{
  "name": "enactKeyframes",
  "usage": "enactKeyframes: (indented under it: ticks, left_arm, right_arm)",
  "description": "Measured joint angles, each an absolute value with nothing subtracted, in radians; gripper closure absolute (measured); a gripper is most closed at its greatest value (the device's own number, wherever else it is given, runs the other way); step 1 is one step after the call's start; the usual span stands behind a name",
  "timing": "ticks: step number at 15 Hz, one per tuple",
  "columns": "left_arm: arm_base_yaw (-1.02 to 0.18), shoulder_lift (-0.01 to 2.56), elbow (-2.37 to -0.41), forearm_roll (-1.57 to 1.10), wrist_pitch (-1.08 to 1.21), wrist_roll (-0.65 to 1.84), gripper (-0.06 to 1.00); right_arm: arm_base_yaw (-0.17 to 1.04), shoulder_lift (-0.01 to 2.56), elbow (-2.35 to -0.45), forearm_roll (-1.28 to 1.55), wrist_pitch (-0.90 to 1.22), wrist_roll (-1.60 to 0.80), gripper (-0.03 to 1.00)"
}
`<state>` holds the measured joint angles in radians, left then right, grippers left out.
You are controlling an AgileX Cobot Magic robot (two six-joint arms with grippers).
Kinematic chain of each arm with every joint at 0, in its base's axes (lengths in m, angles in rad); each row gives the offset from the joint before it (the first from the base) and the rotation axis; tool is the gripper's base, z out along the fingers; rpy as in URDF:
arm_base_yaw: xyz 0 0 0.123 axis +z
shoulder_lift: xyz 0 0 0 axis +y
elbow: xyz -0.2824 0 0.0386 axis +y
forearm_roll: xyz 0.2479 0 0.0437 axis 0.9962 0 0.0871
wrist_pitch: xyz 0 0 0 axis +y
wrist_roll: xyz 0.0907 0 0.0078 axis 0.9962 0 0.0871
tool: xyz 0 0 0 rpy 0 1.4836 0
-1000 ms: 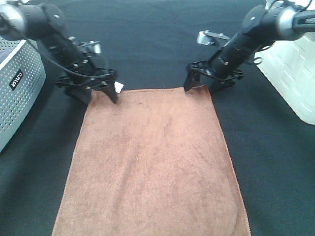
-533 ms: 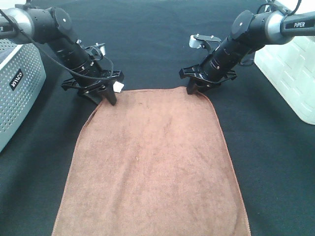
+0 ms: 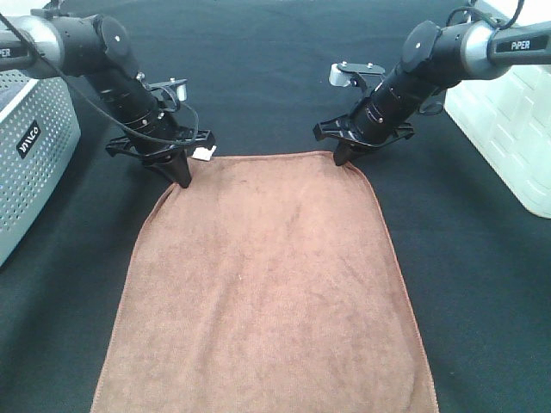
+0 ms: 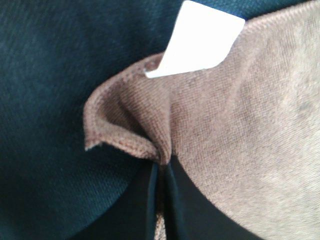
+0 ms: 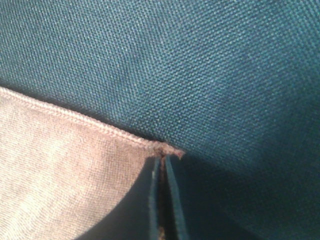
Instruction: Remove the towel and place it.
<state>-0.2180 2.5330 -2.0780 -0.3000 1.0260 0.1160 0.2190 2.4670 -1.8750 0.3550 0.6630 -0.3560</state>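
A large rust-brown towel (image 3: pixel 263 284) lies spread flat on a dark cloth table (image 3: pixel 258 69), its long sides running toward the camera and its near end reaching the bottom edge of the overhead view. A small white tag (image 3: pixel 204 154) sticks out at the far left corner.

The left gripper (image 3: pixel 181 170) is pinched closed on that far left corner. In its wrist view, the stitched hem (image 4: pixel 117 142) is bunched and curled up into a fold where the two fingers meet, with the tag (image 4: pixel 200 40) just beside the fold. The right gripper (image 3: pixel 343 155) is pinched closed on the far right corner; its wrist view shows only the very tip of the corner (image 5: pixel 165 149) caught between the closed fingers, so that hold looks thin.

A perforated grey box (image 3: pixel 30 146) sits at the left edge of the table and a white panelled container (image 3: pixel 508 129) at the right edge.

The step in hand appears to be lifting the towel by its two far corners. To do it well, both arms should rise together and at the same pace, keeping the far edge taut and level. The right hold seems the likelier to slip, so a slow, even lift without sideways tugging would suit.
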Motion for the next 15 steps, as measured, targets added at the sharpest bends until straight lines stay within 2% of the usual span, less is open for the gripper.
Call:
enactKeyframes:
  ticks: [7, 9, 15]
  left_arm:
    - [-0.226, 2.558, -2.259, -0.186, 1.023, 0.123, 0.93]
    - [-0.226, 2.558, -2.303, -0.158, 0.932, 0.123, 0.93]
    - [-0.226, 2.558, -2.306, -0.139, 0.699, 0.142, 0.93]
  right_arm:
    - [0.227, 2.494, -2.069, 0.214, 0.701, -0.356, 0.97]
    - [0.227, 2.494, -2.143, 0.185, 0.655, -0.356, 0.97]
    - [0.227, 2.494, -2.163, 0.18, 0.474, -0.356, 0.97]
